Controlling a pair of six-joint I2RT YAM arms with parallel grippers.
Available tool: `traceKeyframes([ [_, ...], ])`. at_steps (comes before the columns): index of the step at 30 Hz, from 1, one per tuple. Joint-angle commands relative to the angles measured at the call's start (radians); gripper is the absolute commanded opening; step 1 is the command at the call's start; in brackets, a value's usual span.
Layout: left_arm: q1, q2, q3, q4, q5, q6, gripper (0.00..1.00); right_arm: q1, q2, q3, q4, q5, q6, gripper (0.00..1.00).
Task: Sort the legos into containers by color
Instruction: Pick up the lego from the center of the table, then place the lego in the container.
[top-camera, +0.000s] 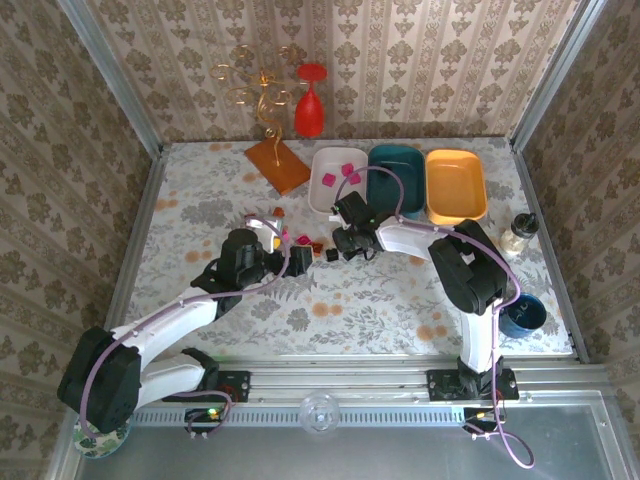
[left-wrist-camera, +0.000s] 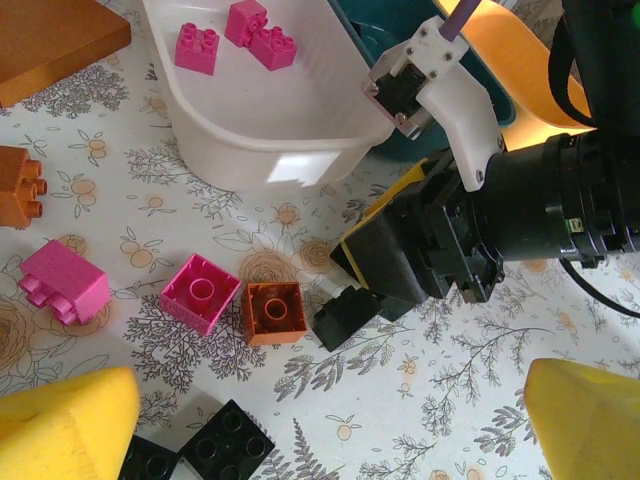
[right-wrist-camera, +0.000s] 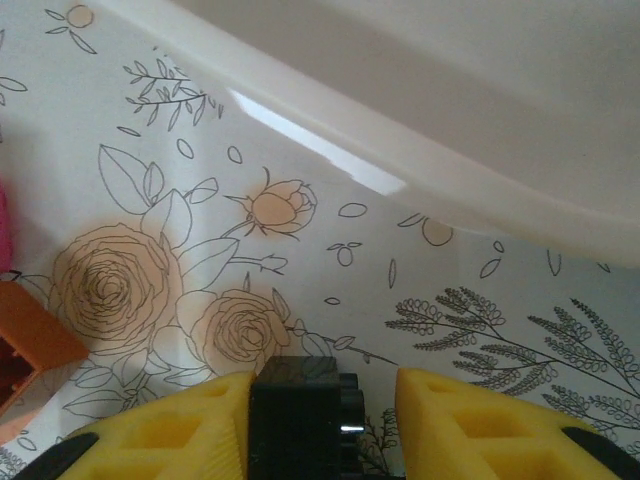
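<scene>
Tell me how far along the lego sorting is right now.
Done: three pink legos lie in the white tray. In hand: the right hand brackets a black lego on the table, not yet clamped. Remaining: loose pink bricks, orange bricks and black bricks by the open left hand; the teal tray and orange-yellow tray look empty.

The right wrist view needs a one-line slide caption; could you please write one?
Right end effector brackets a black lego on the floral table beside the white tray.
</scene>
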Motion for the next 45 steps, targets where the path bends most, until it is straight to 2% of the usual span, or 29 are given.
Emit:
traceKeyframes([
  [1,0.006,-0.012,-0.003,-0.015,-0.012,0.021,1.0,-0.006,0.034,0.04,-0.043,-0.025,-0.024,0.4],
  [12,0.006,-0.005,0.0,-0.02,-0.02,0.024,1.0,-0.008,0.028,0.062,-0.049,-0.05,-0.027,0.34],
  [18,0.003,0.01,-0.005,0.028,0.043,0.029,1.0,-0.028,-0.125,-0.015,0.013,-0.101,0.008,0.29],
  [24,-0.037,0.053,0.001,0.115,0.114,0.043,1.0,-0.16,-0.334,-0.163,0.179,-0.254,0.143,0.27],
  [27,-0.071,0.069,0.007,0.132,0.097,0.061,1.0,-0.251,-0.37,-0.187,0.222,-0.25,0.212,0.27],
  [33,-0.11,0.075,0.001,0.152,0.039,0.074,1.0,-0.396,-0.221,-0.057,0.213,-0.114,0.301,0.27],
  [39,-0.119,0.075,-0.006,0.158,0.01,0.074,1.0,-0.434,0.071,0.289,0.079,-0.022,0.283,0.29],
  [42,-0.121,0.071,-0.006,0.152,0.006,0.076,1.0,-0.44,0.173,0.455,-0.005,-0.023,0.262,0.36],
  [45,-0.122,0.063,-0.003,0.131,0.007,0.088,1.0,-0.44,0.163,0.503,-0.038,-0.013,0.244,0.51],
])
